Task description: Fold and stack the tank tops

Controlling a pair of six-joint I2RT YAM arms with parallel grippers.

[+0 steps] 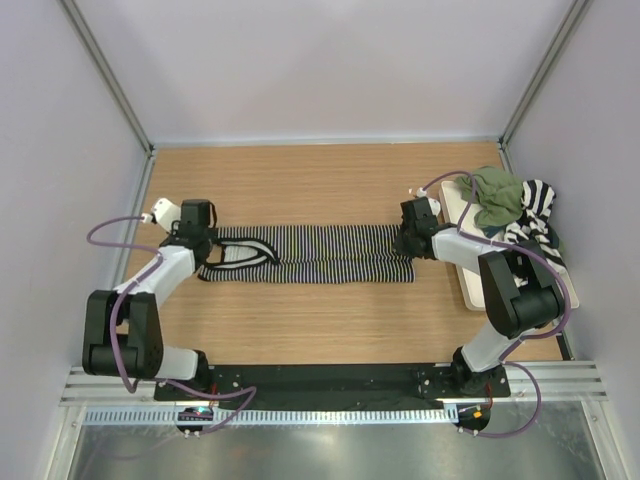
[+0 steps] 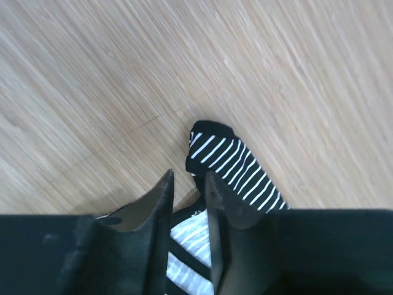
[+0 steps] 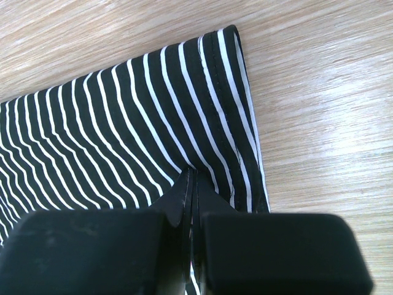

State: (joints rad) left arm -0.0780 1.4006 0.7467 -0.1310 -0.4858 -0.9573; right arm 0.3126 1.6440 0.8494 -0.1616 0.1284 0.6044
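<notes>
Overhead, the pinstriped tank top (image 1: 320, 255) is lying flat on the table (image 1: 300, 180) between the arms. It is light, limp cloth, best pinched at its corners.

Left wrist: the left gripper (image 2: 188, 178) is standing slightly parted over a strap (image 2: 236, 166).

Right wrist: the right gripper (image 3: 189, 175) is pinching the hem (image 3: 245, 110), jaws pressed together.

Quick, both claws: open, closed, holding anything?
Left claw: slightly open above the pinstriped tank top.
Right claw: closed, pinching its hem corner.

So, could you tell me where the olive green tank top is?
Top view: the olive green tank top lies bunched at the far right, on the cream tray, beside the broad-striped top.
</notes>
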